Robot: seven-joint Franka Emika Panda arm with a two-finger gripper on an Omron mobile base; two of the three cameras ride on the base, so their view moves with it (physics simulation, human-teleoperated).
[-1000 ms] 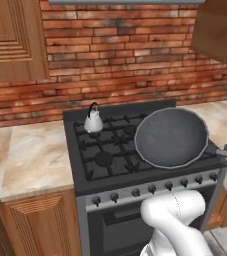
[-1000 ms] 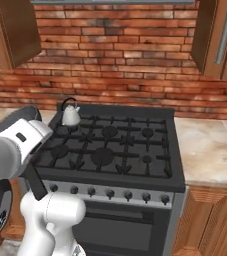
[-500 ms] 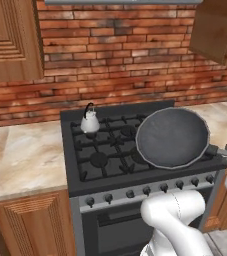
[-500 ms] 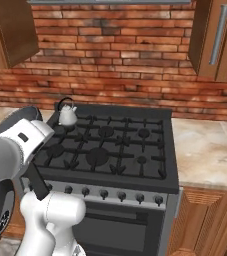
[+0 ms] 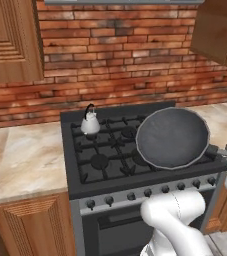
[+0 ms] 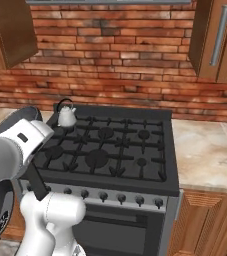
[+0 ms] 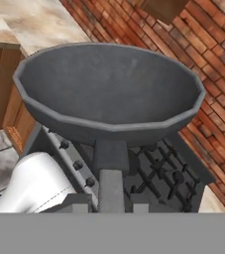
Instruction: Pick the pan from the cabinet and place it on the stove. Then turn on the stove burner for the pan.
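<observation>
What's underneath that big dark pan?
Under the pan lie the stove's black grates, on its right side. The burners directly beneath are covered; whether it touches the grates is unclear.

A small silver kettle (image 6: 65,117) stands on the stove's (image 6: 110,150) back-left grate.

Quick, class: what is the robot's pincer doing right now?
Pincer: closed on the handle of the pan, which it holds above the stove.

Glossy white rounded arm (image 6: 50,215) links (dark joint rings, black seams).
</observation>
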